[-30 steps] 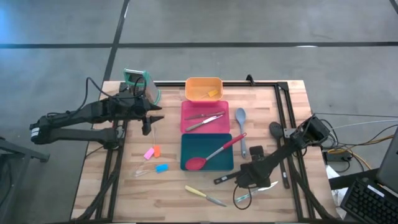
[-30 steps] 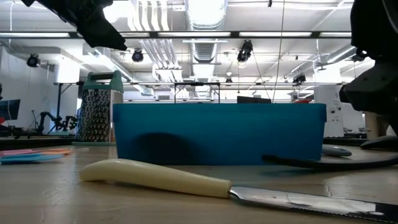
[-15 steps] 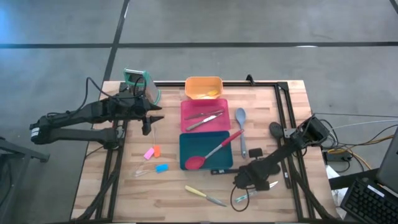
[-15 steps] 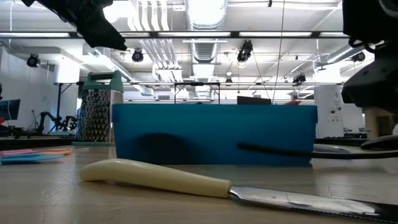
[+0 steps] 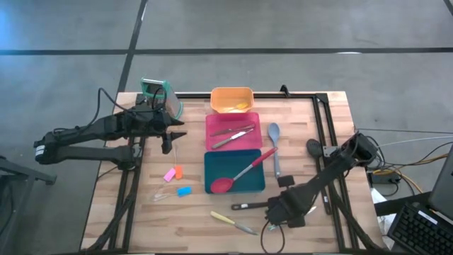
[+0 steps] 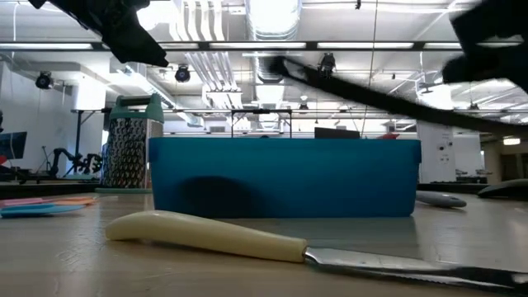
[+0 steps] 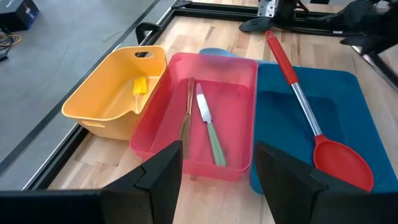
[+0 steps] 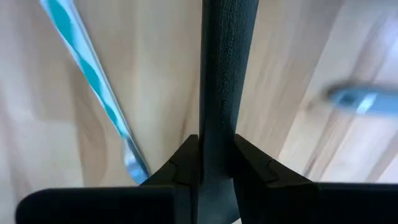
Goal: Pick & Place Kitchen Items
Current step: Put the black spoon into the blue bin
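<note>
Right gripper (image 5: 272, 207) pinches a black long utensil (image 5: 248, 206) lifted off the table (image 5: 333, 120), at five o'clock from the teal tray (image 5: 235, 172) holding the red spoon (image 5: 244, 172). At nine o'clock, the left gripper (image 5: 168, 134) waits, fingers spread, beside the pink tray (image 5: 232, 132).

The right gripper (image 5: 277, 207) is clamped low near the front edge (left gripper (image 5: 170, 134) spread, raised).
</note>
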Robot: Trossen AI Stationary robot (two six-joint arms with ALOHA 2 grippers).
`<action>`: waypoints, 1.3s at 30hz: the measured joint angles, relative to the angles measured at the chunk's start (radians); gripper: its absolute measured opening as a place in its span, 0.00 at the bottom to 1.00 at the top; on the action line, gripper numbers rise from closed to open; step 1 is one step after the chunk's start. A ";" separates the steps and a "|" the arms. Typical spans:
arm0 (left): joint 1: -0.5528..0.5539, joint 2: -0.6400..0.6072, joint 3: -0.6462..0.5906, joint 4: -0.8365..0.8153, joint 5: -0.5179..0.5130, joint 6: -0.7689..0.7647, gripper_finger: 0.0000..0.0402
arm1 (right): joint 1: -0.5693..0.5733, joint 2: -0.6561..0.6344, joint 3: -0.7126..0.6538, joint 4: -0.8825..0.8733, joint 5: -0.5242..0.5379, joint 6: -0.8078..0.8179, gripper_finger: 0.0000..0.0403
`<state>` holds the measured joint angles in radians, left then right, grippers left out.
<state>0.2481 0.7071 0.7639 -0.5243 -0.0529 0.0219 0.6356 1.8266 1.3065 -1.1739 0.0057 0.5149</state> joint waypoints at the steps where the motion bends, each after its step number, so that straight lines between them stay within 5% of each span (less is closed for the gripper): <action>1: 0.000 0.000 0.000 0.000 0.000 0.000 0.50 | 0.002 -0.003 0.022 0.003 0.021 0.000 0.13; 12: 0.000 0.000 0.000 0.000 0.000 0.000 0.50 | 0.008 -0.016 0.228 0.024 0.214 -0.028 0.13; 21: 0.000 0.005 0.000 0.000 0.000 0.000 0.50 | 0.045 -0.155 0.196 0.345 0.370 -0.191 0.13; 39: -0.001 0.124 0.000 0.111 0.006 -0.014 0.50 | 0.057 -0.475 -0.426 1.477 0.543 -0.795 0.13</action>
<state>0.2470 0.8308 0.7641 -0.4136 -0.0467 0.0080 0.6929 1.3520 0.8804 0.3034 0.5491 -0.2804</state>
